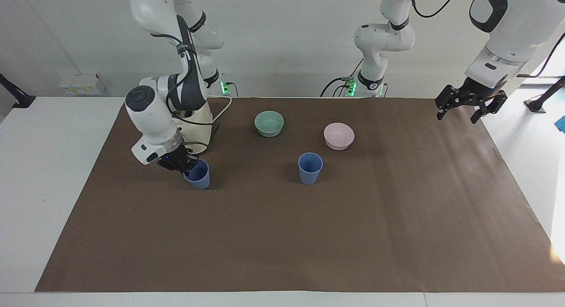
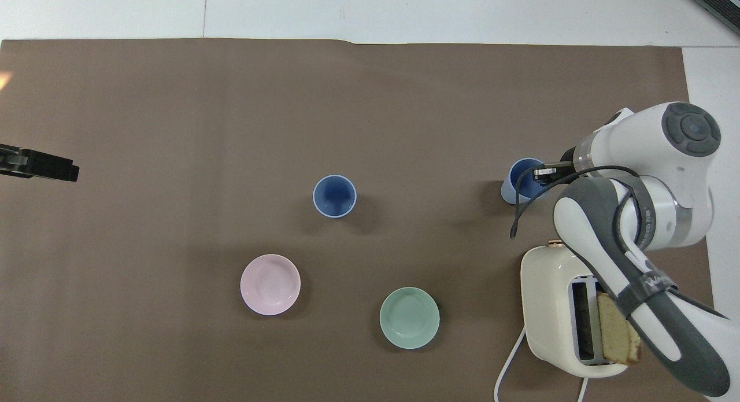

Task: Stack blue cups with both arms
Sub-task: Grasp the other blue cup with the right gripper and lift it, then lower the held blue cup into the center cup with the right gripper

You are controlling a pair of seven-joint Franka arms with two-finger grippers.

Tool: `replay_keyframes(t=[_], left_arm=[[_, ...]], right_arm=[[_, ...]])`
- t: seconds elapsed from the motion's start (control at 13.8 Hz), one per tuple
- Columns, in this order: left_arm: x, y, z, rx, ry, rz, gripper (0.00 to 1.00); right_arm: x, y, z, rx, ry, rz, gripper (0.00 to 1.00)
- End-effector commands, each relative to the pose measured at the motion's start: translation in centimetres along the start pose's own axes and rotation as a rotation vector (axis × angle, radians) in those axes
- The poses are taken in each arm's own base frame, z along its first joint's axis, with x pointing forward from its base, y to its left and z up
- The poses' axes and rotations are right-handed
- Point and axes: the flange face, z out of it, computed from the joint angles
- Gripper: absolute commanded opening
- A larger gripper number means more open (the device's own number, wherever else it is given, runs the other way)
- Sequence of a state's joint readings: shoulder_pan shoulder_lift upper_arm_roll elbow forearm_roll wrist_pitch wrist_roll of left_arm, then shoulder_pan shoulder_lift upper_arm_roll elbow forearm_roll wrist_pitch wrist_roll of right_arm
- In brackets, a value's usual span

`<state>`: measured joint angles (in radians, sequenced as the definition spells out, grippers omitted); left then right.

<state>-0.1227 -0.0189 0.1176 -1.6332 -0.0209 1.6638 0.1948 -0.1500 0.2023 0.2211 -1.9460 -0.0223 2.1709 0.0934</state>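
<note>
- Two blue cups were on the brown mat: the held cup point(image 1: 197, 175) toward the right arm's end, in front of the toaster point(image 2: 569, 309) and farther from the robots than it; the free cup point(image 1: 310, 168) well apart from the toaster, toward the middle, also farther from the robots.
- Both stood upright, mouths up, unstacked. The held cup looked slightly tilted in the overhead view.
- Cups looked like thin light plastic, stiff enough for a rim pinch but smooth, so likely slippery; tapered walls, so one should drop into the other easily.
- Best hold, as judged: the rim wall, one finger inside and one outside. A side grip lower down would block nesting.
- Right gripper point(image 1: 182, 164) was clenched on the held cup's rim, on the right-hand edge in the overhead view, one finger apparently inside the mouth.
- Right arm point(image 1: 152, 121) was folded low just beside the toaster, wrist angled down and toward the cup, its cable looping beside the cup.
- Left gripper point(image 1: 468, 104) hung with its fingers spread, holding nothing, over the mat's edge at the left arm's end, well apart from the toaster and both cups; the left arm point(image 1: 507, 28) waited.
- Pink bowl point(image 1: 339, 135) and green bowl point(image 1: 269, 123) sat between toaster and left gripper, untouched.
- Judged step: grasp made, lift and carry to the free cup not yet done.
</note>
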Motion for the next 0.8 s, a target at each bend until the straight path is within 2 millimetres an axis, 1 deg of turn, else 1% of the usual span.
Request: replay_keyframes(t=[0.0, 0.07, 0.15, 0.29, 0.36, 0.44, 0.51, 0.65, 0.73], left_arm=[[-0.1, 0.5, -0.5, 0.010, -0.015, 0.010, 1.00], [-0.2, 0.1, -0.6, 0.013, -0.012, 0.004, 1.00], [-0.2, -0.1, -0.6, 0.008, -0.008, -0.002, 1.00], [-0.3, 0.0, -0.6, 0.004, -0.015, -0.004, 1.00], [-0.3, 0.1, -0.7, 0.003, -0.020, -0.003, 1.00], [-0.5, 0.1, -0.8, 0.002, -0.024, -0.003, 1.00], [-0.5, 0.1, -0.9, 0.001, -0.029, -0.003, 1.00], [-0.6, 0.0, -1.1, 0.003, -0.021, -0.006, 1.00], [-0.5, 0.0, -1.1, 0.003, -0.020, -0.006, 1.00]], right_arm=[[1.0, -0.2, -3.9, 0.008, -0.011, 0.048, 0.00], [1.1, -0.7, -5.1, 0.008, -0.016, 0.056, 0.00], [1.2, -1.4, -6.8, 0.010, -0.014, 0.069, 0.00], [1.0, -4.7, -9.1, 0.017, -0.001, 0.068, 0.00], [0.6, -6.8, -10.0, 0.011, 0.015, 0.075, 0.00], [0.6, -8.6, -11.2, 0.014, 0.035, 0.091, 0.00], [0.6, -9.9, -12.4, 0.020, 0.046, 0.115, 0.00], [0.4, -13.5, -14.8, 0.034, 0.070, 0.162, 0.00], [0.1, -15.7, -14.9, 0.034, 0.047, 0.182, 0.00]])
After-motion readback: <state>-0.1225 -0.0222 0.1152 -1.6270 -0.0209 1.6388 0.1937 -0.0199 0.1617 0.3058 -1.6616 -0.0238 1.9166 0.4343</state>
